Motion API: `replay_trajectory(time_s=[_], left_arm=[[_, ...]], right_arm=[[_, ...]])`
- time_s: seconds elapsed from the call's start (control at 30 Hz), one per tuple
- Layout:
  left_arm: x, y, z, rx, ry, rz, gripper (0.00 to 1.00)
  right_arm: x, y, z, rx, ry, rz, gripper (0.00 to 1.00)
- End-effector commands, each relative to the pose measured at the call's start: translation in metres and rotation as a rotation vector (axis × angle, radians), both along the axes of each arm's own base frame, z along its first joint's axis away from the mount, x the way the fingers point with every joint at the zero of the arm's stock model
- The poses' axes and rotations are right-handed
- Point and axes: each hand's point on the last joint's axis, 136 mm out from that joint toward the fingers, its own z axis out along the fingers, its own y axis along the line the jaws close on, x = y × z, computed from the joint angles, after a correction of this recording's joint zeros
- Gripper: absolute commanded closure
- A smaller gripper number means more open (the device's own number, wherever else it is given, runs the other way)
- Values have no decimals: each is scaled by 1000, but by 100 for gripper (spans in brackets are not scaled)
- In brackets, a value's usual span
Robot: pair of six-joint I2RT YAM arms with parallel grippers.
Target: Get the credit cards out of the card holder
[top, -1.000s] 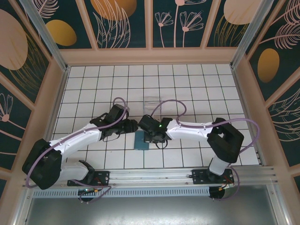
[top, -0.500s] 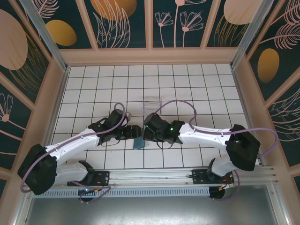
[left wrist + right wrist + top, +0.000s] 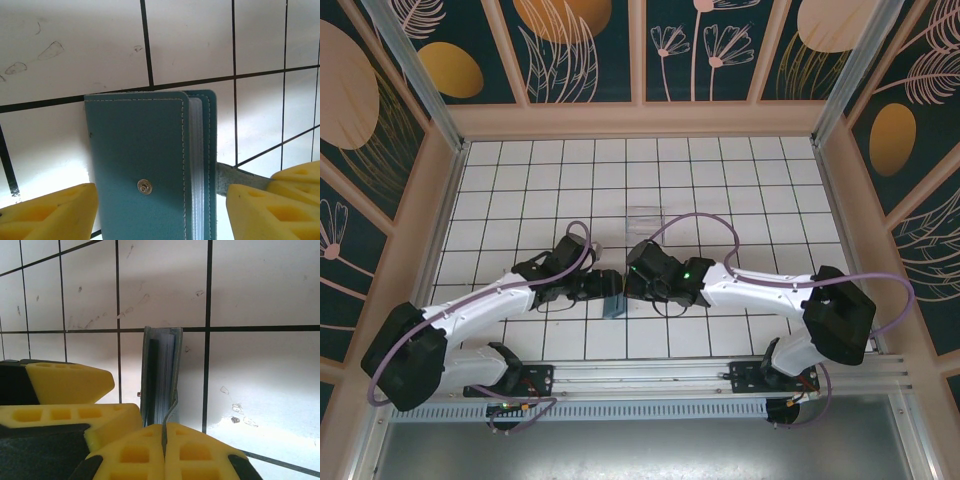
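The teal card holder (image 3: pixel 140 165) stands on edge on the white tiles, its snap stud facing the left wrist camera. From above it is a narrow teal sliver (image 3: pixel 613 305) between the two grippers. The credit cards stay tucked inside, and just a stack of thin edges (image 3: pixel 197 170) shows between the covers. My left gripper (image 3: pixel 160 212) is open with one yellow finger on each side of the holder, neither pressing on it. My right gripper (image 3: pixel 165 440) is shut on the holder's thin grey closure strap (image 3: pixel 172 405), beside the stacked edges (image 3: pixel 159 380).
A small clear plastic box (image 3: pixel 643 217) sits about two tiles beyond the grippers. Both arms meet mid-table near the front rail (image 3: pixel 650 375). Wooden walls (image 3: pixel 640 120) enclose the tiled floor, with open tiles to the left, right and back.
The left gripper moved toward the near edge and the right arm's elbow swung out to the right. The holder went from lying flat to standing on edge. The left jaws spread wider.
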Motion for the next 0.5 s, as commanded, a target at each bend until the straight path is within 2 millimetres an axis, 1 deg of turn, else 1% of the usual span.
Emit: replay_trajectory(time_s=[0.0,0.23,0.47], left_arm=[[-7,7,-10,45,17,-19,30],[-7,19,-21,123,27,2,36],[-3,30,-17,175,3,37,42]], right_arm=[[2,3,17,53,-23,-16,100],[2,2,18,52,-28,-21,100],[2,-4,15,33,-24,-35,100]])
